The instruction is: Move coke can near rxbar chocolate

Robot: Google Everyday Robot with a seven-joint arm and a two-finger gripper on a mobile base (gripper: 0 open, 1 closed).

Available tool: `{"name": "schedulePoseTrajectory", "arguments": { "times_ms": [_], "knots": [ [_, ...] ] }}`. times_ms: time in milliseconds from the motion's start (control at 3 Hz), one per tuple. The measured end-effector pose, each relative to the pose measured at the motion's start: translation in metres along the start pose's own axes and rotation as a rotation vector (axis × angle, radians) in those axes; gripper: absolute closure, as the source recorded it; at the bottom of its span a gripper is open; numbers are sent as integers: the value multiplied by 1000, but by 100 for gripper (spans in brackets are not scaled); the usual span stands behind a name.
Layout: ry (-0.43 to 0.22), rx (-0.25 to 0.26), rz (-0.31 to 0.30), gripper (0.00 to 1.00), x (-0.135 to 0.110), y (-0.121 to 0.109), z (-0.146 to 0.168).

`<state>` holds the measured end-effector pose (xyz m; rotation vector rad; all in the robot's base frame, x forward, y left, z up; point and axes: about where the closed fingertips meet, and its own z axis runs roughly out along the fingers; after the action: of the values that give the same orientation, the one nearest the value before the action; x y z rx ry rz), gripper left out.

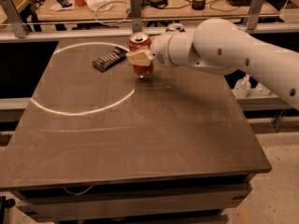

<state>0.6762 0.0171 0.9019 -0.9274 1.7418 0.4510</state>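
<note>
The can [139, 42] is held upright in the hand [139, 58], which is clamped around its middle from the right, with a pale finger [135, 58] laid across the red side. The grip at mid-height is judged to keep the can steady and its open top level. Whether the base touches the desk [154, 139] cannot be told; a faint reflection is seen right beneath it.

The can is placed at the far part of the desk, just right of the bar [109, 59], and a narrow gap is kept between them. The bar lies flat and slanted inside a pale ring [84, 111] marked on the desk. The goal is judged nearly met, and a straight lowering is mostly what is called for.

The far edge of the desk is well behind the can, and a green can [175, 27] is partly hidden there by the arm. Some room is left toward the far side but little leftward, where the bar could be nudged. Wide bare surface is offered on the near side and to the right, so a withdrawal along the arm's own line is favoured.
</note>
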Motion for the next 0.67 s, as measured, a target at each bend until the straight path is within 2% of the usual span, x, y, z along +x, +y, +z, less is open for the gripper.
{"name": "schedulePoseTrajectory", "arguments": {
  "times_ms": [667],
  "knots": [
    [-1,-8,-15,100,-11,-33,47]
  ]
}}
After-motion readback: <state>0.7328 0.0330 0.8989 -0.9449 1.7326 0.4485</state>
